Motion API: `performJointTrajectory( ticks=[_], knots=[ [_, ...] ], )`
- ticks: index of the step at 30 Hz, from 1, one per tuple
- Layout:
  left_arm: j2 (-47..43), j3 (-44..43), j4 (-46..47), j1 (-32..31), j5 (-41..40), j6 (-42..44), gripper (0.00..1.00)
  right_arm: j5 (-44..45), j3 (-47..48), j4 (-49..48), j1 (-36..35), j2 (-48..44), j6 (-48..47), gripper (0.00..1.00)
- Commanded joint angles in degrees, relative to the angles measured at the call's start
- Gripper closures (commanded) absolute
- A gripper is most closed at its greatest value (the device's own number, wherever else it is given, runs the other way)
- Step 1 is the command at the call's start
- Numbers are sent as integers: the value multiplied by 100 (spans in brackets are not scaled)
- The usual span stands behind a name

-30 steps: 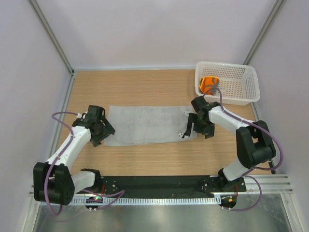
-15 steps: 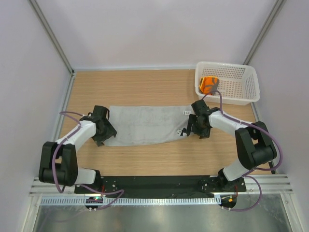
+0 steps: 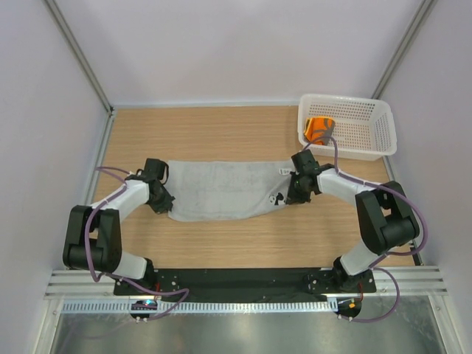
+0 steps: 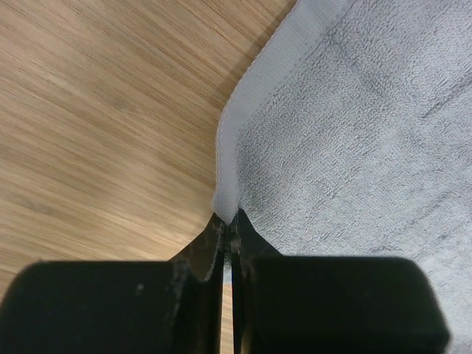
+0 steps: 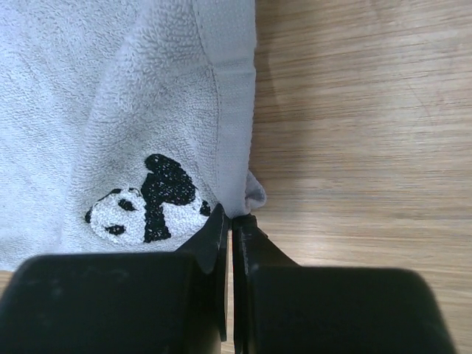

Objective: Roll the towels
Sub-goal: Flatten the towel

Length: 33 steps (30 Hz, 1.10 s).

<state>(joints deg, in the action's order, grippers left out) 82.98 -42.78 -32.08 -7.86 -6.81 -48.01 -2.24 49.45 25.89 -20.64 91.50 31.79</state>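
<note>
The light-grey terry towel [image 3: 221, 190] is pinched at its near corners by the closed left gripper [image 4: 227, 219] and right gripper [image 5: 231, 216].

Light-grey terry towel [image 3: 221, 193] with black-and-white panda motif [image 5: 146, 204]; bright orange cloth [image 3: 318, 130]; white perforated plastic basket [image 3: 363, 131]; pale wood-grain surface [image 3: 206, 136].

A white perforated basket [image 3: 365, 133] sits at the upper right of the frame, on the far right corner of the wooden table [image 3: 206, 133]. Across the bottom run a black plate [image 3: 243, 280] and a ribbed metal rail [image 3: 243, 304]
</note>
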Motion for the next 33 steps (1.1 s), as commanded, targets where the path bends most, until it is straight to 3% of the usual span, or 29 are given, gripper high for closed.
performJointTrajectory(
  ticks=[1, 8, 14, 15, 16, 18, 20, 23, 28, 33],
  knots=[
    [-106, 7, 62, 21, 65, 11, 100, -84, -50, -199, 8, 96, -24, 99],
    [-756, -501, -982, 12, -180, 72, 99, 74, 791, 1318, 8, -467, 143, 99],
    [-802, -1327, -1380, 39, -251, 204, 99, -5, 2146, 1998, 16, 155, 126, 98],
    [-714, -1416, -1380, 65, -233, 248, 99, -13, 2339, 2051, 8, 340, 99, 82],
    [-469, -1495, -1380, 74, -164, 283, 99, -65, 2550, 2113, 8, 524, 56, 56],
    [-178, -1654, -1363, 100, -23, 336, 89, -92, 3069, 2254, 16, 1175, -15, 30],
    [199, -1646, -1249, 144, 135, 397, 82, -110, 3254, 2158, 8, 1561, -41, 28],
    [411, -1496, -1100, 171, 373, 389, 81, -31, 3159, 2043, 8, 1669, -41, 28],
    [192, -1127, -906, 171, 241, 389, 76, 101, 2474, 1674, 8, 1028, 2, 28],
    [333, -1100, -836, 171, 312, 389, 76, 75, 2209, 1402, 8, 808, 3, 30]
  ],
)
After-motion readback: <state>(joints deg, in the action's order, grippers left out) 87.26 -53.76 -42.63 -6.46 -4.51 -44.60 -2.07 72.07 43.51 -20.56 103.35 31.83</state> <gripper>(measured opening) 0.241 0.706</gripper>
